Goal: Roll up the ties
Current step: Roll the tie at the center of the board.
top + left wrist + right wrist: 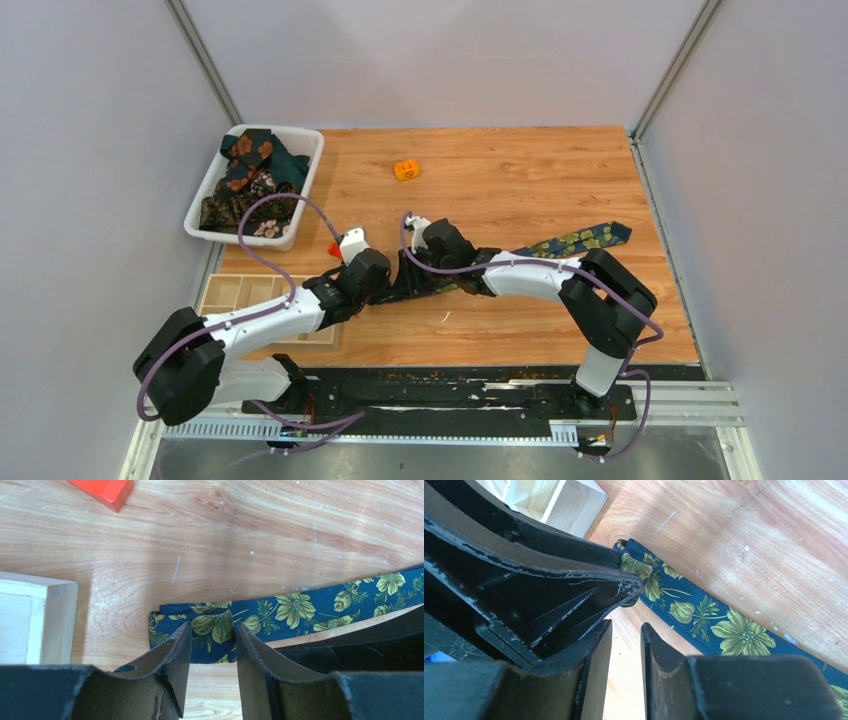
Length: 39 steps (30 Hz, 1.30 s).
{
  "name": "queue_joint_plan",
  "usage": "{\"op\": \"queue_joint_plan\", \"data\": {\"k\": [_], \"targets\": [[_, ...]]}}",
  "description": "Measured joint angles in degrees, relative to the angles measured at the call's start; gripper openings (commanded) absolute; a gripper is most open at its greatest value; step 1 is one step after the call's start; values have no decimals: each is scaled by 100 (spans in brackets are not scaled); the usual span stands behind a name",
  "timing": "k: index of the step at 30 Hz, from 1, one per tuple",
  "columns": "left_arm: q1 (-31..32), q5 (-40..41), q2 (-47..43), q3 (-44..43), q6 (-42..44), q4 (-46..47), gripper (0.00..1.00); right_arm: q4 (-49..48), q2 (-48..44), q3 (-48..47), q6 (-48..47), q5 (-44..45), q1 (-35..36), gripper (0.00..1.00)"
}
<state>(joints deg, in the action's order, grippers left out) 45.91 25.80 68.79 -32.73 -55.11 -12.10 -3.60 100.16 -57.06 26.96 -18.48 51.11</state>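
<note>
Your left gripper [213,630] stands parted, its tips astride the folded end of the navy tie [295,607]. Your right gripper [625,627], just beside it, is released and holds nothing. The tie runs rightward across the table [520,170]. More ties [250,170] fill the far-left bin [285,130].

The right arm [530,272] covers much of the navy tie [585,240]; the left wrist view's top edge crops the red piece [105,489].

Pale grey walls [430,60], wooden tabletop [520,170], seemingly even overhead light
</note>
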Motion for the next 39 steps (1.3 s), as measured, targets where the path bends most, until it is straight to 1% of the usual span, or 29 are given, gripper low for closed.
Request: {"op": "queue_joint_plan", "data": {"k": [3, 6, 10, 12, 13, 14, 16, 18, 22, 24, 26, 33, 39], "targets": [[-4, -2, 63, 11, -13, 94, 43, -7, 0, 7, 7, 0, -57, 29], [-11, -31, 118, 44, -26, 219, 48, -15, 0, 28, 33, -4, -96, 29], [-20, -142, 201, 90, -31, 387, 51, -17, 0, 98, 59, -4, -133, 29], [-22, -184, 225, 107, -33, 485, 50, -17, 4, 122, 68, -4, -155, 29], [-22, -210, 225, 118, -35, 518, 49, -22, 4, 140, 83, -7, -168, 29], [-22, -240, 225, 131, -48, 566, 44, -35, 4, 164, 92, -4, -179, 29], [-22, -302, 225, 173, -96, 669, 29, -52, 4, 199, 116, -9, -197, 29], [-22, -328, 225, 227, -144, 741, 19, -74, 4, 216, 138, -13, -221, 29], [-22, -302, 225, 363, -203, 793, 10, -144, 11, 227, 164, -50, -238, 29], [-22, -291, 225, 417, -225, 807, 3, -179, 17, 227, 179, -72, -245, 29], [-22, -278, 225, 446, -251, 815, 0, -201, 37, 227, 199, -98, -245, 29], [-22, -262, 225, 463, -267, 859, 0, -278, 286, 201, 258, -188, -245, 30], [-22, -260, 225, 463, -267, 861, 0, -280, 654, -26, 291, -310, -245, 30]]}}
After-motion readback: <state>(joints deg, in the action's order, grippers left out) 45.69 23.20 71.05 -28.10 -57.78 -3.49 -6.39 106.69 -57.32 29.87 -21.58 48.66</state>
